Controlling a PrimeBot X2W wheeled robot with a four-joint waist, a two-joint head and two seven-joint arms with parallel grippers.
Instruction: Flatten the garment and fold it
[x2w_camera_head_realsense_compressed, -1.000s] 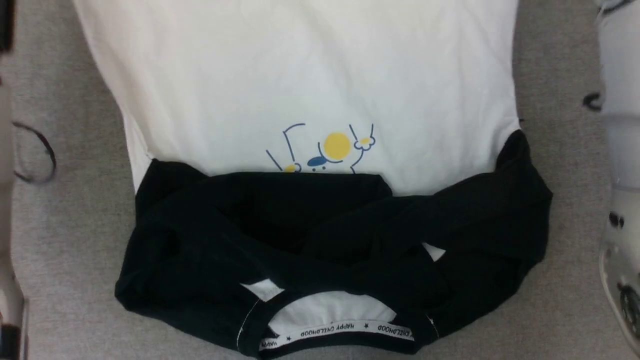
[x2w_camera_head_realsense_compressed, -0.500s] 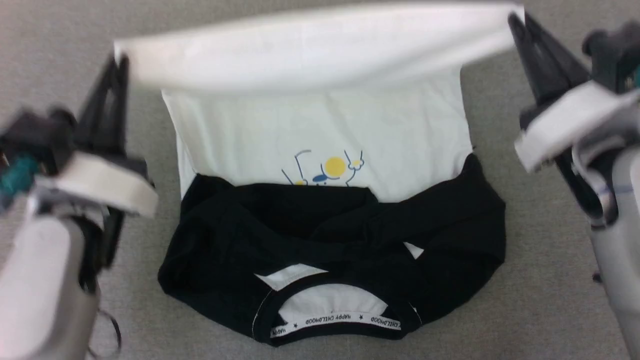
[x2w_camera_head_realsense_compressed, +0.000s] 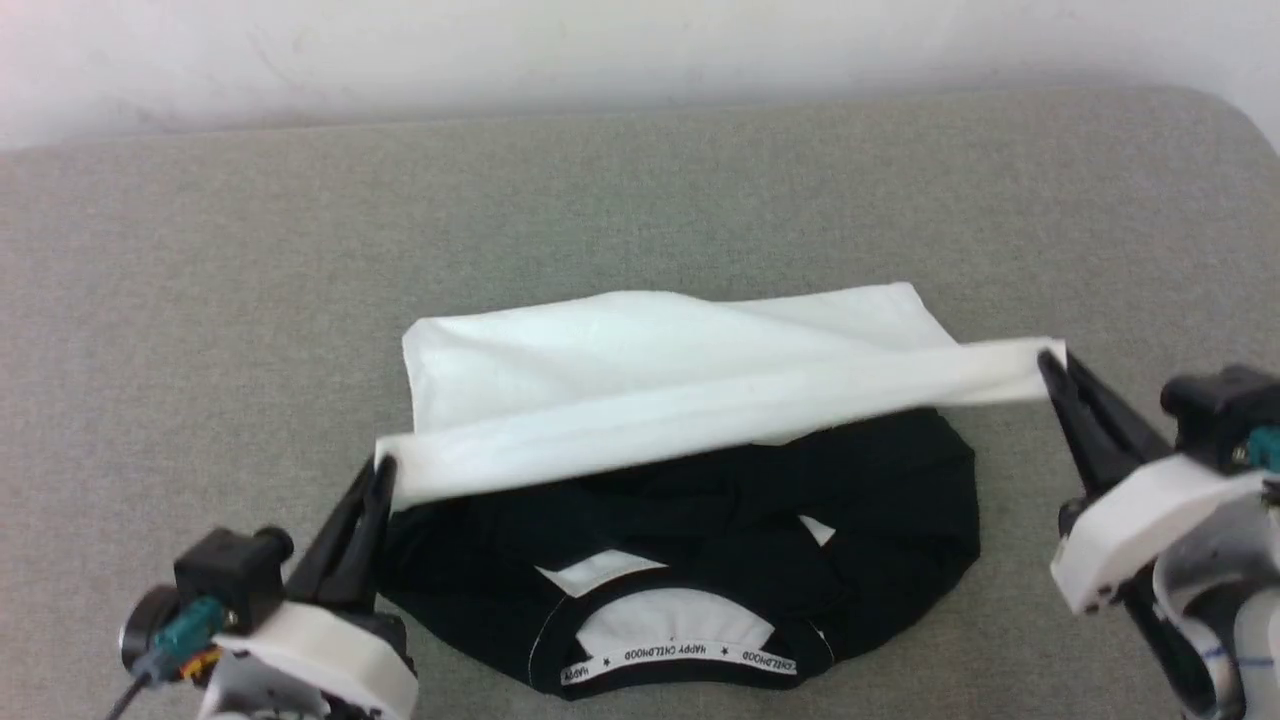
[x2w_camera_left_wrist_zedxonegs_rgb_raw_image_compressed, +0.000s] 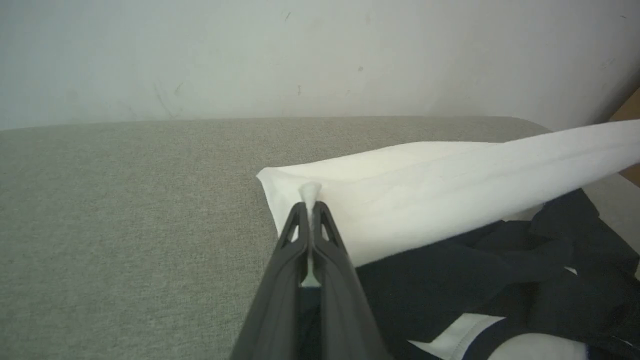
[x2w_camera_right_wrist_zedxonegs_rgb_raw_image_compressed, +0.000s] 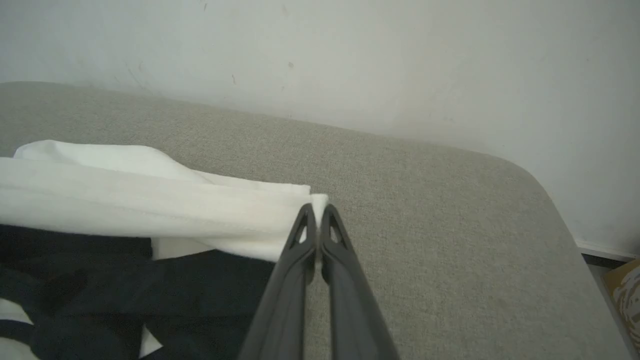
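Observation:
The garment (x2w_camera_head_realsense_compressed: 660, 380) lies on the grey surface with its black sleeves (x2w_camera_head_realsense_compressed: 720, 510) crossed over the shoulders and the collar nearest me. Its white lower body is lifted and carried over the black part, so the chest print is hidden. My left gripper (x2w_camera_head_realsense_compressed: 383, 468) is shut on the white hem's left corner (x2w_camera_left_wrist_zedxonegs_rgb_raw_image_compressed: 310, 192). My right gripper (x2w_camera_head_realsense_compressed: 1050, 362) is shut on the hem's right corner (x2w_camera_right_wrist_zedxonegs_rgb_raw_image_compressed: 319, 201). The hem hangs taut between them, a little above the sleeves (x2w_camera_left_wrist_zedxonegs_rgb_raw_image_compressed: 475, 280).
The grey padded surface (x2w_camera_head_realsense_compressed: 200, 300) reaches back to a pale wall (x2w_camera_head_realsense_compressed: 600, 50), with open room behind and on both sides of the garment. Its rounded right corner (x2w_camera_right_wrist_zedxonegs_rgb_raw_image_compressed: 525, 175) drops off toward a brown box (x2w_camera_right_wrist_zedxonegs_rgb_raw_image_compressed: 625, 290) on the floor.
The head camera has pulled back and up. Both grippers have carried the white hem toward me, from the far end to over the black sleeves, covering the print.

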